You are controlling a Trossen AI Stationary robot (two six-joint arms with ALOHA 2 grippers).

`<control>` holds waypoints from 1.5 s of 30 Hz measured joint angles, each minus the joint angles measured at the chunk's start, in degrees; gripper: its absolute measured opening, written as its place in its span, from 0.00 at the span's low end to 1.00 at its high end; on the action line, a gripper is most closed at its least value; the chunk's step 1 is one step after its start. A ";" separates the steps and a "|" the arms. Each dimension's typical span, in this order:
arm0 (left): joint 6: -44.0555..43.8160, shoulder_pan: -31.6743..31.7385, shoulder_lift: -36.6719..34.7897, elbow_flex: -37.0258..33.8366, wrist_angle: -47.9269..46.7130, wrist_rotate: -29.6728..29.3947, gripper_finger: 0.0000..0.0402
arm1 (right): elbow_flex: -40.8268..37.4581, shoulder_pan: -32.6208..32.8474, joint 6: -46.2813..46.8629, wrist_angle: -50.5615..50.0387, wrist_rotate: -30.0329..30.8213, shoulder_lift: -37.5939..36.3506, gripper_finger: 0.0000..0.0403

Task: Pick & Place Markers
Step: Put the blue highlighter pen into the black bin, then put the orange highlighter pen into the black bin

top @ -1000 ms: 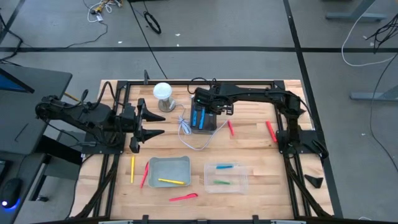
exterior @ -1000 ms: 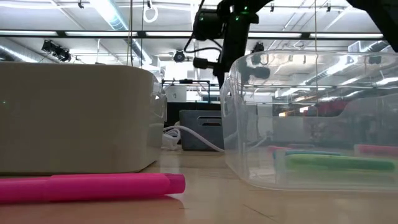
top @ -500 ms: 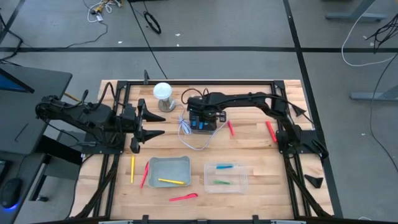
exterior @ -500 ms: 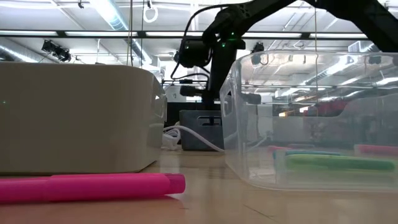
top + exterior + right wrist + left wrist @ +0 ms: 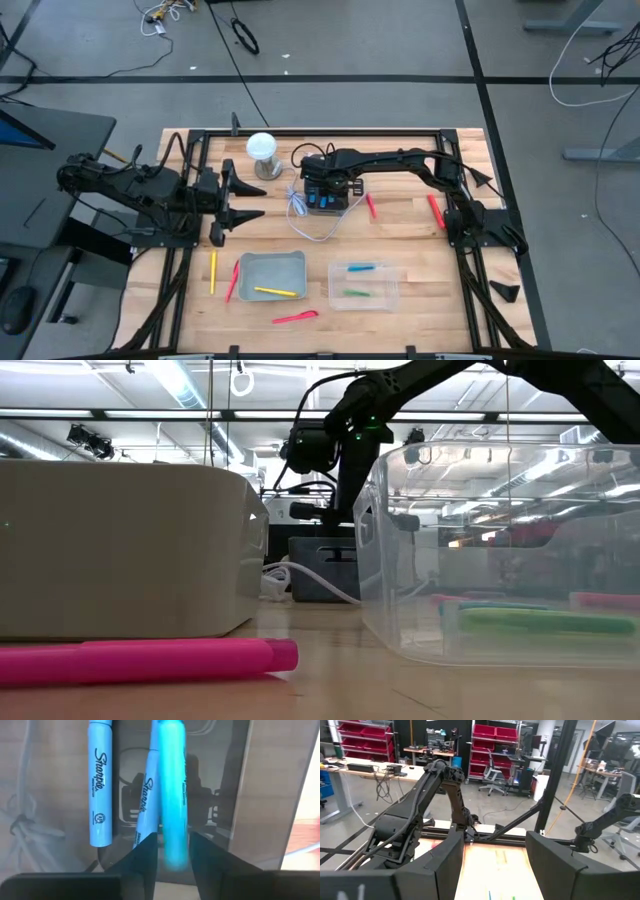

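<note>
The right tool hangs over the dark tray at the far middle of the table. A bright blue marker stands between its two fingers. The marker looks blurred and its low end is hard to make out, so I cannot tell if the fingers grip it or have let go. Two more blue markers lie in the tray below, and each one reads "Sharpie". The tray's far side is cut off in the wrist view.

A second ago the right tool was higher and a bit more to the right. Now it has come down over the tray.

The left tool waits at the left of the table with its fingers wide apart, holding nothing. It has not moved.

A white cable lies just beside the tray. Near the front stands a grey bin with a yellow marker in it. Right of it is a clear box with a blue and a green marker inside. A pink marker lies near the front edge, its left end cut off in the low view. Two red markers lie farther right.
</note>
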 joint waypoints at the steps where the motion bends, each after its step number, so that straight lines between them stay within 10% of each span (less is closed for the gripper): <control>1: -0.01 0.00 0.00 0.00 0.00 0.25 0.55 | 0.00 0.00 0.01 0.06 0.00 0.00 0.30; 22: -0.38 -0.02 0.02 0.00 0.05 0.30 0.55 | 4.01 0.02 -8.08 -2.36 -2.59 -1.73 0.31; 45: -1.53 -0.02 0.04 0.00 -1.83 0.32 0.55 | 16.02 -0.15 -29.18 -28.42 -5.51 -6.12 0.28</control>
